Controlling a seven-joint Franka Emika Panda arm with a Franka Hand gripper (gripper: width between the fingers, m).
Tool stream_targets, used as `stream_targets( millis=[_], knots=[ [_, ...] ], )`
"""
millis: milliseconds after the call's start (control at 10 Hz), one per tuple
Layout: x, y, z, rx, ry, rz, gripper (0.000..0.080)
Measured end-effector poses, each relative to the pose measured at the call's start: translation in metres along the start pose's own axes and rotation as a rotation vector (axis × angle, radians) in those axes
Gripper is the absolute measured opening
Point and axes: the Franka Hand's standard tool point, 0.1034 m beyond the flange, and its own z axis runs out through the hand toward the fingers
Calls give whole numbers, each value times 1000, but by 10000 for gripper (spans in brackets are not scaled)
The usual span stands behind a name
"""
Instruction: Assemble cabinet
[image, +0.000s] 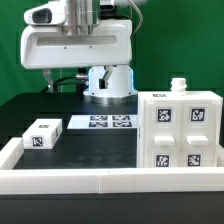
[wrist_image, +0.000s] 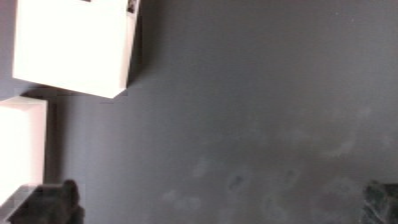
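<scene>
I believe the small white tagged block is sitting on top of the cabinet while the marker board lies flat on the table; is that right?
Not quite: the exterior view shows the small white tagged block on the table, apart from the cabinet, toward that view's left. The marker board does lie flat there.

On the counter (image: 90, 145), the cabinet (image: 182, 130) is set at the exterior view's right, the small tagged block (image: 43, 134) at its left, and the marker board (image: 102, 122) between them.

Open dark table (image: 95, 150) between small white block (image: 42, 134) and cabinet (image: 180, 130) — passable; low border rail (image: 100, 178) bounds the near edge, flat marker board (image: 103, 123) lies beyond.
</scene>
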Motion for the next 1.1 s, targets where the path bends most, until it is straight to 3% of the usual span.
stream_targets(
  millis=[700,900,1100],
  knots=[
    [-2,2,3,-1,-2,-13,796],
    [-32,35,31,-29,27,-12,796],
    [-47,50,45,-19,5,8,796]
  ],
)
